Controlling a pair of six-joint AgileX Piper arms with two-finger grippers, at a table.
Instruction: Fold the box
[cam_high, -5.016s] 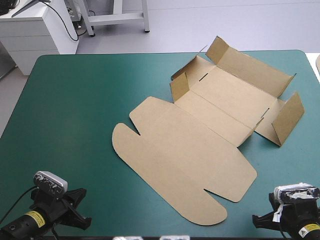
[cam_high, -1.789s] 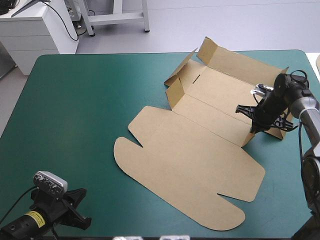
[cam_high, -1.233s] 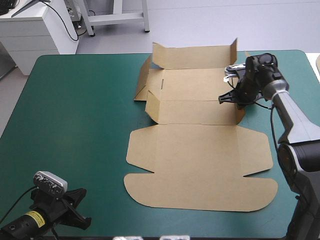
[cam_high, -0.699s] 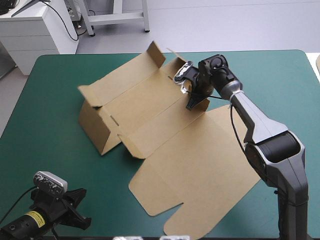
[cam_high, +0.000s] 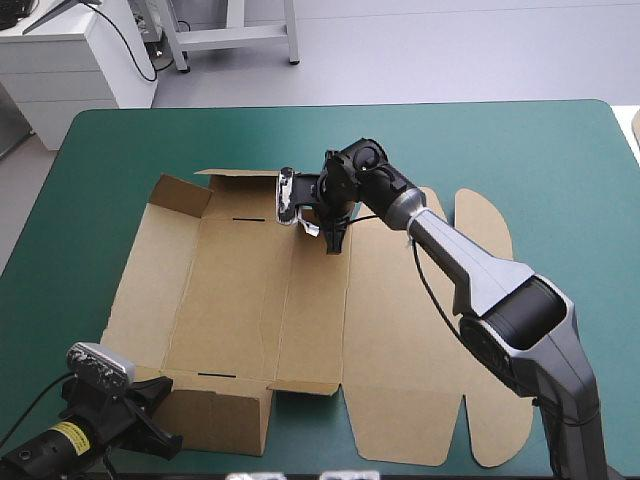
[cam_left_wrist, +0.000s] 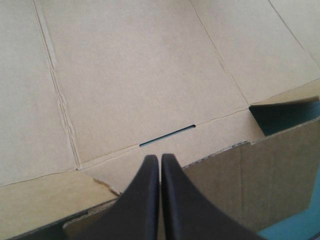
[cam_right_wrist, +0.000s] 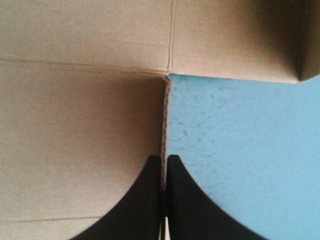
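Box (cam_high: 240, 290): brown cut board on the left and middle of the teal-green cover (cam_high: 120, 150), reaching close to the table's near edge. Tray part to the left, its short walls raised at the far and near ends. Lid part flat to the right, with a rounded tab (cam_high: 482, 212) at its far corner and another at its near corner. One narrow slot (cam_high: 245, 216) sits in the floor by the far wall, and a second sits by the near wall.

Right gripper (cam_high: 335, 243): the arm reaches across the lid from the near right to the box's far edge, at the crease between tray and lid. In the right wrist view the black fingers (cam_right_wrist: 150, 200) are pressed almost together, with the thin edge of the board (cam_right_wrist: 80, 140) pinched between them. Bare cover (cam_right_wrist: 240, 150) lies beside that edge.

Left gripper (cam_left_wrist: 160, 159): low at the table's near left corner, just beside the box's near wall. Its fingers are closed into one pointed arch with nothing between them. Ahead of the tips are the raised near wall (cam_left_wrist: 235, 185) and, past it, the floor slot (cam_left_wrist: 167, 136) and creased panels.
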